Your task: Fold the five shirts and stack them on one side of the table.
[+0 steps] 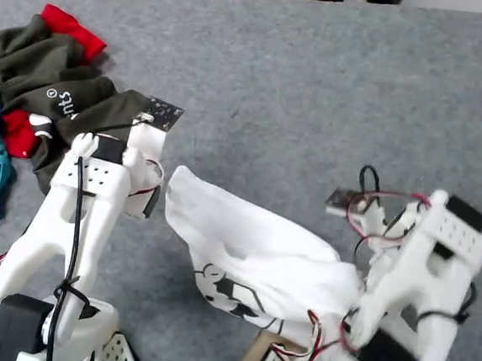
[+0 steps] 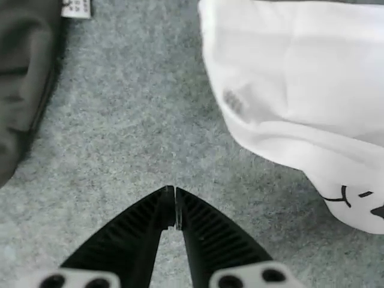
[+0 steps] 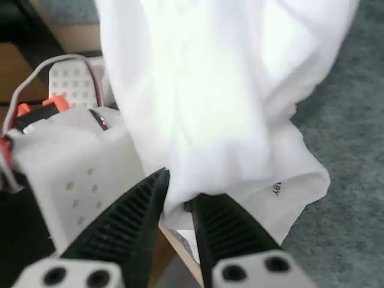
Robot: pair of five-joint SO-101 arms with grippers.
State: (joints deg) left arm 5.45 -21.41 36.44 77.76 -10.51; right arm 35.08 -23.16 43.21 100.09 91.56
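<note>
My right pincer (image 3: 180,193) seems to pinch the shirt (image 1: 260,250). My left pincer (image 2: 174,201), pressed together and empty, should open, take the opposite edge and pull flat.

A: Where's the heap of dark, red and teal cloth shirts (image 1: 30,86)?
B: Behind-left of the crumpled white cotton shirt (image 1: 252,249), well apart.
A: Grippers?
B: By its left edge, left gripper (image 2: 174,199); pinching its right end, right gripper (image 3: 179,191).

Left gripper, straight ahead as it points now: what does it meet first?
The left gripper would probably meet bare grey table first, in the gap between the dark shirt and the white shirt; depth is unclear.
</note>
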